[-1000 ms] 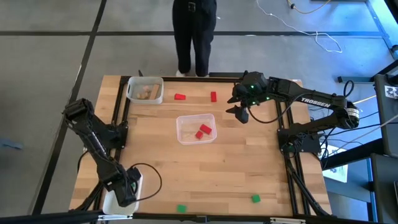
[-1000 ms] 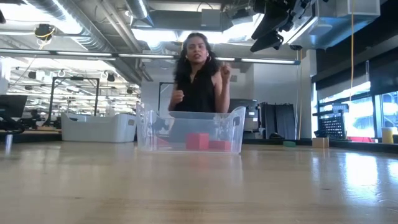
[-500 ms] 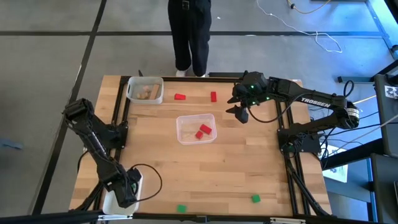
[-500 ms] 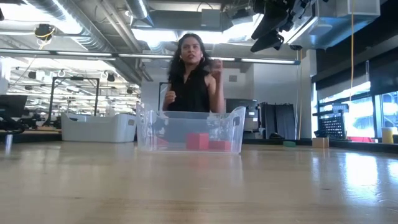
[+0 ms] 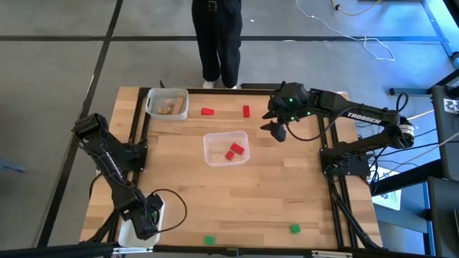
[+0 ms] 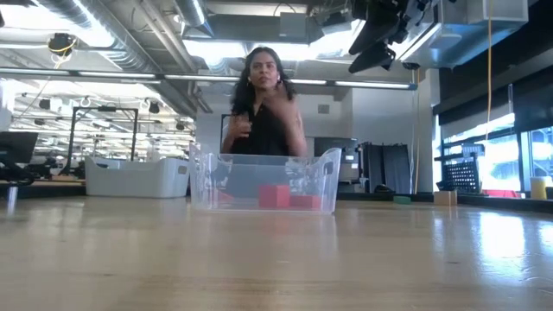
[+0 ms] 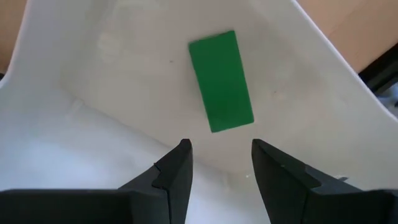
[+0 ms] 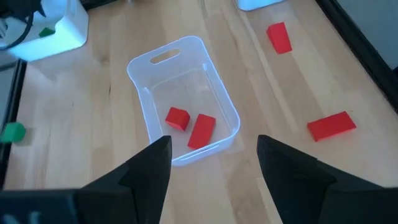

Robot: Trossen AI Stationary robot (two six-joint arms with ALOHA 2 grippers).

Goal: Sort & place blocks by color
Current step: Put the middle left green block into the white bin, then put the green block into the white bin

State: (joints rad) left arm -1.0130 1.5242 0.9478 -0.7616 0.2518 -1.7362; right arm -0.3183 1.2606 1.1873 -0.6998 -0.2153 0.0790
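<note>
While two small red wooden blocks point(image 5: 234, 151) lay inside the clear plastic tray point(image 5: 213, 139) at the frame's centre, two more red blocks point(image 5: 207, 112) rested on the wooden table point(image 5: 251, 201) above it, and two green blocks point(image 5: 294, 228) sat near the bottom edge. A white tray point(image 5: 152, 104) in the upper left held tan blocks point(image 5: 167, 107). The right gripper point(image 5: 277, 129) hovered just right of the clear tray, fingers spread and holding nothing. The left gripper point(image 7: 217, 165) — parted, empty — hung in the lower left over a white bin point(image 7: 112, 93) holding one green block point(image 7: 221, 81). A person point(image 5: 219, 39) stood beyond the table's top edge.
</note>
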